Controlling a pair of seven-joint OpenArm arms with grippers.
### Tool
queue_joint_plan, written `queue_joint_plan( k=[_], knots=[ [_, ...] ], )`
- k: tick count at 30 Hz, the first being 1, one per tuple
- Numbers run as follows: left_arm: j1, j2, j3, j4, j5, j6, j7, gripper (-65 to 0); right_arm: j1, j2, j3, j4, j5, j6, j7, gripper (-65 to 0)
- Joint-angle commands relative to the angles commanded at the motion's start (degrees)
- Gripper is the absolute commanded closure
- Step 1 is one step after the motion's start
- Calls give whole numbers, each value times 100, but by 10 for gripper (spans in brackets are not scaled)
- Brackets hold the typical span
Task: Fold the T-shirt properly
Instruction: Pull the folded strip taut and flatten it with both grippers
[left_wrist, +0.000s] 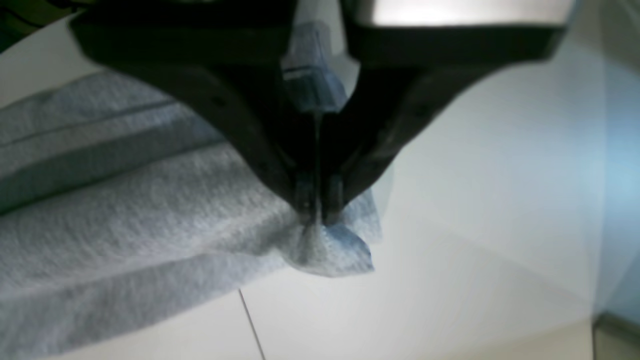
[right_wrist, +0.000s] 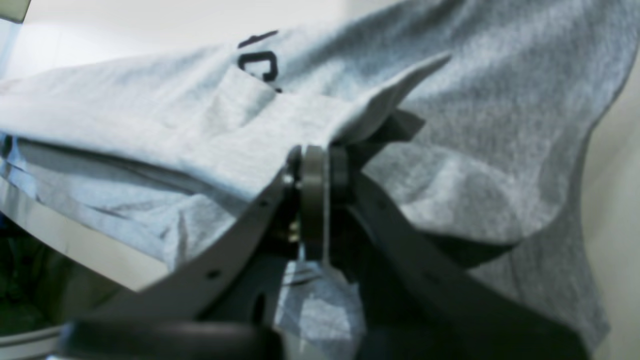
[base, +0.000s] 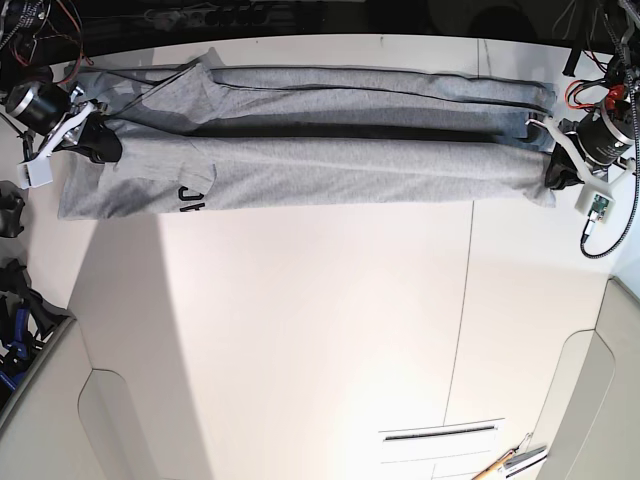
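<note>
T-shirt (base: 320, 160) taut between both clamped grippers, bare table (base: 300, 340) below

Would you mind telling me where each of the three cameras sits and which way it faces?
Left wrist: on the left arm, looking past the left hand, pinching a corner of the T-shirt.
Right wrist: on the right arm, looking past the right hand, clamped on the shirt's edge.
Base: overhead, looking down at the table; both arms show.
All share the stretched T-shirt.

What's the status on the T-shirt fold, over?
Left gripper shut on T-shirt edge. Right gripper shut on opposite end. T-shirt stretched lengthwise between both on table, lettering partly showing. Nothing in the way.
</note>
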Motion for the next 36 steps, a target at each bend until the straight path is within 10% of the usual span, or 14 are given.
queue_joint_plan(
  k=[4,9,15,21,24,36],
  knots=[
    [293,59,0,0,26,0,90,-38,0,-20,-2,0,-144,0,2,0],
    [369,254,0,-2,269,153,79,-288,2,-20,0,0,-136,-9,0,-192],
    [372,254,-487,0,481,824,101,-306,4,-24,533,92,107,-26,-2,-191],
    [372,260,-706,-111,-376,557,170,-357,20,-59,955,365,522,4,2,-175],
    [367,389,-706,-437,-492,531,142,-476,17,-236,820,350,409,4,7,0],
    [326,634,-706,-1526,-1226,210,-96,-476,15,-404,-302,-343,199,2,431,0]
  ],
)
